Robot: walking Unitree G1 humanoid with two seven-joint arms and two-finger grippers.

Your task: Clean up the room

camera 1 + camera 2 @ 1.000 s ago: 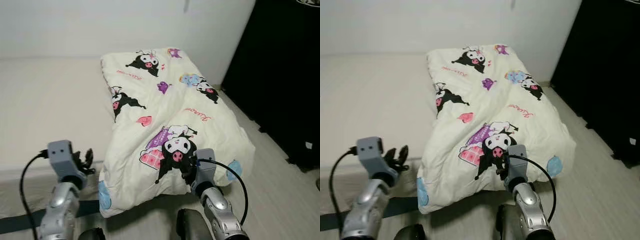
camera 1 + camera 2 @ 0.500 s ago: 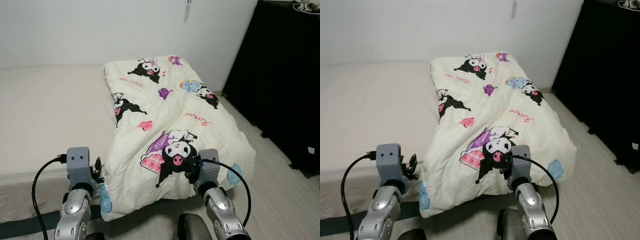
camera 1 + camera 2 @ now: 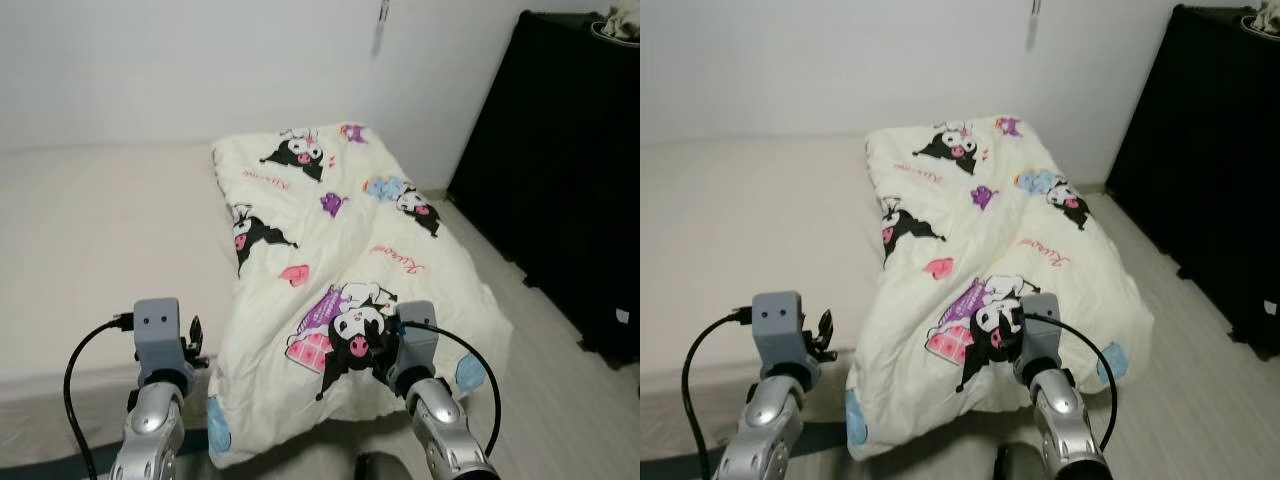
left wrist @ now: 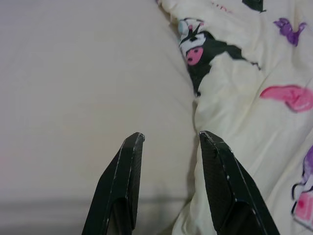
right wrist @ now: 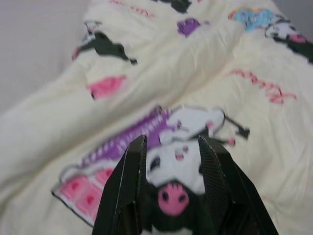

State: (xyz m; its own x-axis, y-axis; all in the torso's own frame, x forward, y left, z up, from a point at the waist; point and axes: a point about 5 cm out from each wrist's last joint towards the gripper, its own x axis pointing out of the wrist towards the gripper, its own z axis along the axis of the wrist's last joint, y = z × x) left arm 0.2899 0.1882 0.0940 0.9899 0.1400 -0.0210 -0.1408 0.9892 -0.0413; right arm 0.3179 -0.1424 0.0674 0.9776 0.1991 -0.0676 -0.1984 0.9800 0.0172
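**Comforter on Bed: Claw Positions**

While both arms are reaching forward over the near edge of the bed (image 3: 100, 230), the cream comforter (image 3: 350, 260) with its cartoon prints is lying bunched along the bed's right half, its near end hanging over the mattress edge toward the floor (image 3: 560, 400).

Left claw (image 4: 168, 139): the fingers (image 4: 128, 166) are standing apart, released, gripping nothing. The claw is hovering over bare mattress, with the comforter's folded left edge lying just beside its right finger. A black-and-white printed figure with a pink nose is sitting ahead of that finger, on the edge of the comforter.

Right claw (image 5: 171, 147): the fingers (image 5: 128, 171) are likewise standing apart and are holding nothing. The claw is hovering directly over the comforter near its hanging end. A printed black character with a pink nose is showing between the two fingers, and a pink and purple print is lying to the claw's left. Whether the fingertips are touching the fabric cannot be told.

Beyond both claws, the comforter is extending to the white wall (image 3: 200, 70). To the right of the right claw, a tall black cabinet (image 3: 570, 170) is standing on the floor, well apart from the bed.
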